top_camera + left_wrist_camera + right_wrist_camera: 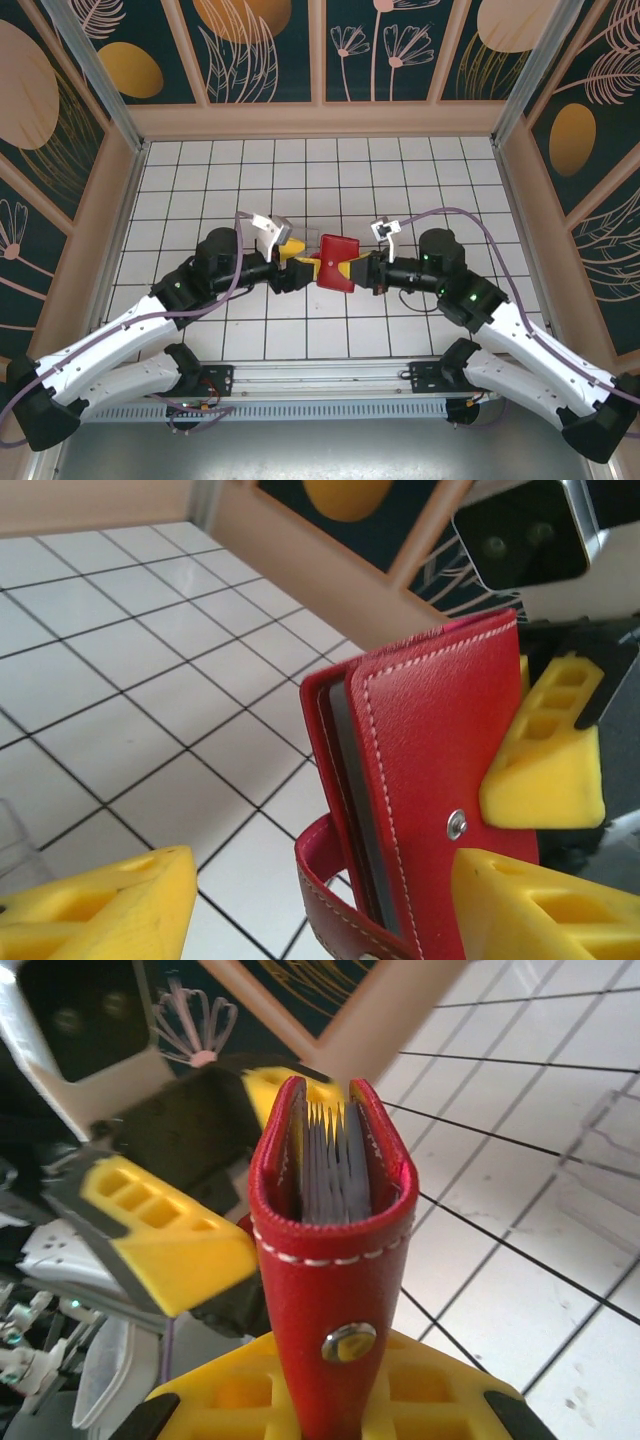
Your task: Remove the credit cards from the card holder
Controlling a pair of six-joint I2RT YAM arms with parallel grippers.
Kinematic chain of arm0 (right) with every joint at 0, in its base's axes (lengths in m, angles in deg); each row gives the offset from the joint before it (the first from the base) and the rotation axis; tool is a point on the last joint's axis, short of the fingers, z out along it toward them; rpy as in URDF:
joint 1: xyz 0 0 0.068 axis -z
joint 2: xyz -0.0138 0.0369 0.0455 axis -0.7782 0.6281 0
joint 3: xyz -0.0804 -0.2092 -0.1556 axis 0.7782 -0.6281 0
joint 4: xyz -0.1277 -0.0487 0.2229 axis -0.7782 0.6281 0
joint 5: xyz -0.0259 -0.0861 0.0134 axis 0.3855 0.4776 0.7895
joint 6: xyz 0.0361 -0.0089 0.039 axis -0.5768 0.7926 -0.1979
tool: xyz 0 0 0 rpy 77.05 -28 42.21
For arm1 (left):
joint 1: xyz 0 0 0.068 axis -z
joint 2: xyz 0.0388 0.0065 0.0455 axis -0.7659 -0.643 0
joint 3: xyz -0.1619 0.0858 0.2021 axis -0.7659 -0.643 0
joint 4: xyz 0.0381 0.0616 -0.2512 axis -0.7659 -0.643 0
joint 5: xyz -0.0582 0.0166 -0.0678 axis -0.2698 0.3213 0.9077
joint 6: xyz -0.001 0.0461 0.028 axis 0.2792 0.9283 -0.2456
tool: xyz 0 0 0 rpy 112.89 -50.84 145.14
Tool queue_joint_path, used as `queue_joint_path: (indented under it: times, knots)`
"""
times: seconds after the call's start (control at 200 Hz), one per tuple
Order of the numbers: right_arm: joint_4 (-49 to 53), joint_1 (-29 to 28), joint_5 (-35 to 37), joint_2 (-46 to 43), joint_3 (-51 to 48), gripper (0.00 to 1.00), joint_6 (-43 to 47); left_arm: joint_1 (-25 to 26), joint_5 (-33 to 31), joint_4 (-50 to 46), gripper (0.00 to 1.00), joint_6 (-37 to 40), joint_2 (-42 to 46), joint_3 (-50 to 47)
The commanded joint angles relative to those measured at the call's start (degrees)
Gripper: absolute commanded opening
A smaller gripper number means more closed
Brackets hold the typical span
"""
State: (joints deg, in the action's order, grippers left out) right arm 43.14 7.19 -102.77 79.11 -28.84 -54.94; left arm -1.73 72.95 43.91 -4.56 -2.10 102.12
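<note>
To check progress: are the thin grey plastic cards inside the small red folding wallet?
Yes, the grey card edges stand packed between the red wallet's two covers.

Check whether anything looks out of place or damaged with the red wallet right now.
Nothing is spilled or damaged. The card holder is clamped upright in the right gripper. The one loose thing is its closure tab, which hangs unsnapped below the cover. The cards sit evenly inside.

I'm looking at a table (200, 170) of white tiles with dark grid lines, walled in by dark teal panels (260, 45) painted with pale flowers and orange discs. A clear plastic box (605, 1160) rests on the tiles, blurred.
</note>
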Motion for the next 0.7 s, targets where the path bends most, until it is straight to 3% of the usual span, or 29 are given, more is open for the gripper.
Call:
queue_joint_path:
  times: [0.0,0.185,0.395,0.696]
  knots:
    - [-5.1,0.3,-5.7,-1.7,-0.4,0.00,2.2,-0.4,5.7,2.1,0.62,0.8,1.2,0.8]
    - [-8.4,0.3,-10.3,-4.6,-0.8,0.00,3.1,-0.4,7.0,4.1,0.53,0.6,3.8,0.4]
    - [-12.3,0.3,-14.6,-7.3,-0.4,0.00,3.6,-0.4,11.1,8.7,0.52,-0.9,6.6,-0.4]
    - [-18.6,0.1,-18.1,-8.4,-0.5,0.00,1.7,-0.4,25.1,12.6,0.51,-1.4,4.1,1.6]
